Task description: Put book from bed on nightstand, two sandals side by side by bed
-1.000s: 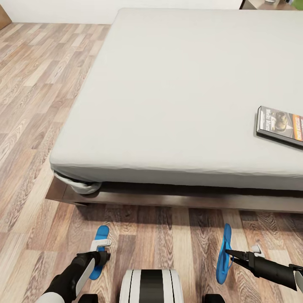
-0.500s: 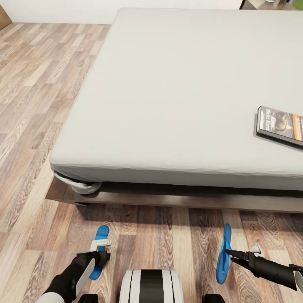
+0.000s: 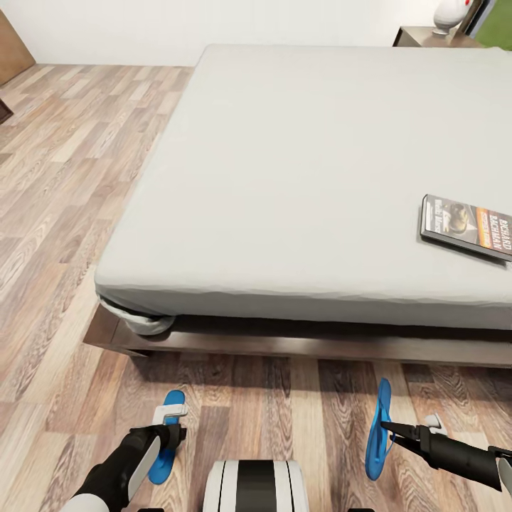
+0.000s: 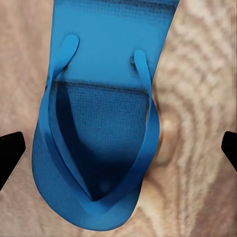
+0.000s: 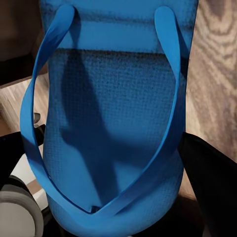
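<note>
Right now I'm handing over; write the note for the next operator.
Left claw: open, over the left sandal, flat on the floor.
Right claw: shut on the right sandal, held on edge by the bed.
The book lies on the bed near its right edge; the nightstand is past its far right corner.
Done: nothing yet.
Left: sandals side by side, book onto nightstand.

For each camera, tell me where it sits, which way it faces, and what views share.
Head view: on the head, facing down at the bed, book, both arms.
Left wrist view: looks at the left sandal on the floor; dark fingers.
Right wrist view: looks at the right sandal; dark fingers.
Shared: both sandals show in the head view.
</note>
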Available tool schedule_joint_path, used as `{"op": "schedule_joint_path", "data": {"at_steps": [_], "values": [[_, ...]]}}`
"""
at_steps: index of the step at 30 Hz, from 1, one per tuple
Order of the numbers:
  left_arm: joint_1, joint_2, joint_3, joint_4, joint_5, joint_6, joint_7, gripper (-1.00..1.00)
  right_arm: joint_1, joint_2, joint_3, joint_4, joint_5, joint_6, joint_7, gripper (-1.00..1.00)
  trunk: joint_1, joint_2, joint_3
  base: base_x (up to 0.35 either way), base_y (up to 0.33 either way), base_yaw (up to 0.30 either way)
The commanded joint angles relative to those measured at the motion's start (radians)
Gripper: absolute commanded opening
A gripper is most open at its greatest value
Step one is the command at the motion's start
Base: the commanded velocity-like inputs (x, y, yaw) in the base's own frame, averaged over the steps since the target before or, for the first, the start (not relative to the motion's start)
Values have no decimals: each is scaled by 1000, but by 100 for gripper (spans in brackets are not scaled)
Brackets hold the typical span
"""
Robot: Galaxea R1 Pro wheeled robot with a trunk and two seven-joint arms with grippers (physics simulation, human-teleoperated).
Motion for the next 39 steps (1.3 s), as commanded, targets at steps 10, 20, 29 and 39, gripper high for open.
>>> {"op": "schedule_joint_path", "data": {"at_steps": [10,20,29,39], "values": [[0,1,-8,-2,10,4,9,100,0,0,0,2,-2,6,1,-100,0,0,0,0,0,0],[0,1,-11,-43,9,5,8,100,0,0,0,2,-2,6,1,-100,0,0,0,0,0,0],[0,2,-11,-77,9,8,7,100,0,0,0,2,-2,6,1,-100,-1,0,7,0,0,0],[0,2,-11,-77,9,9,7,100,0,0,0,2,-2,6,1,-100,-6,3,46,0,0,0]]}}
